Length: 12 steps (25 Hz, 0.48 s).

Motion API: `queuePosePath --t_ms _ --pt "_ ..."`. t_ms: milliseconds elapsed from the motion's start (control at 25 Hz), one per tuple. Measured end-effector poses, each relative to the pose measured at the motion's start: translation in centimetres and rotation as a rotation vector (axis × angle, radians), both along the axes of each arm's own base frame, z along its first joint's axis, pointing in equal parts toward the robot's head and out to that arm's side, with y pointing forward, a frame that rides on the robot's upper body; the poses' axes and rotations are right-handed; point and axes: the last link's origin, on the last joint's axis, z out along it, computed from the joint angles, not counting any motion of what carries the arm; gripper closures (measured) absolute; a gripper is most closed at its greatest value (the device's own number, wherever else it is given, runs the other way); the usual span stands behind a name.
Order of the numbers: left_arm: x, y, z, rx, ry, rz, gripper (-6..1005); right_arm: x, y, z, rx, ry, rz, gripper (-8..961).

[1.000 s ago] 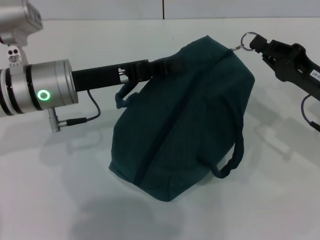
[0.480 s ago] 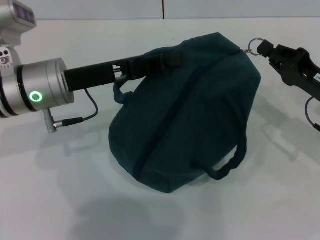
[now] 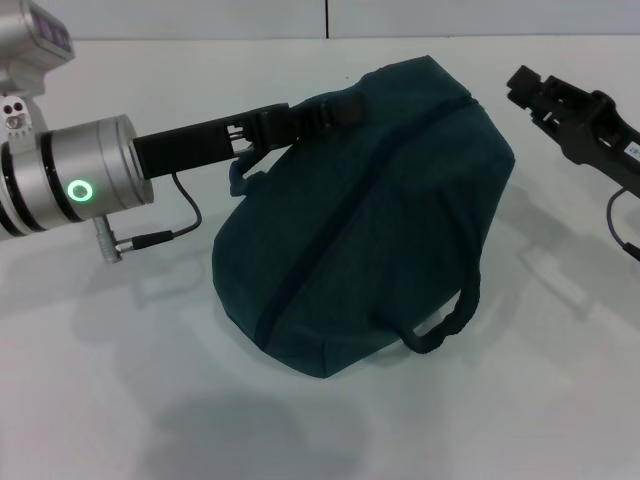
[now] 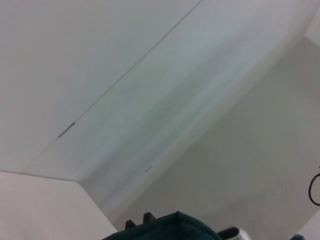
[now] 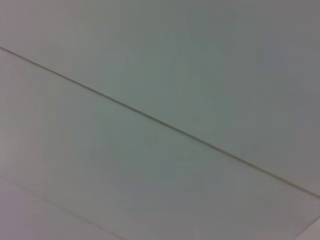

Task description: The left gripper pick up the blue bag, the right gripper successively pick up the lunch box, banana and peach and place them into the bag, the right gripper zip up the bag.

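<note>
Left gripper [image 3: 335, 112] pinching the far-left top edge of the blue bag [image 3: 370, 215], its arm reaching in from the left. Bag sits mid-table [image 3: 120, 400], bulging, zipper line closed along the top; one strap handle [image 3: 445, 325] hangs on the near-right side, another loops under the left gripper. Right gripper [image 3: 525, 85] at far right, apart from the bag, holding nothing; can't tell whether its fingers are spread or together. A strip of bag fabric [image 4: 170, 230] shows in the left wrist view.

blue bag [image 3: 370, 220] — between both pincers
</note>
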Motion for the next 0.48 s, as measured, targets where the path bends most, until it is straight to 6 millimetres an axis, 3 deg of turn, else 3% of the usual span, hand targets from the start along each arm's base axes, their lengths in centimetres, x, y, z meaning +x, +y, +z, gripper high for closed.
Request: queuePosePath --t_ms 160,480 --pt "-0.2 0.4 -0.3 0.012 0.009 0.038 904 1.0 -0.3 0.2 0.014 0.004 -0.046 822" --pt "-0.9 2.2 -0.8 0.079 0.016 0.165 900 2.0 -0.7 0.7 0.034 0.001 -0.073 472"
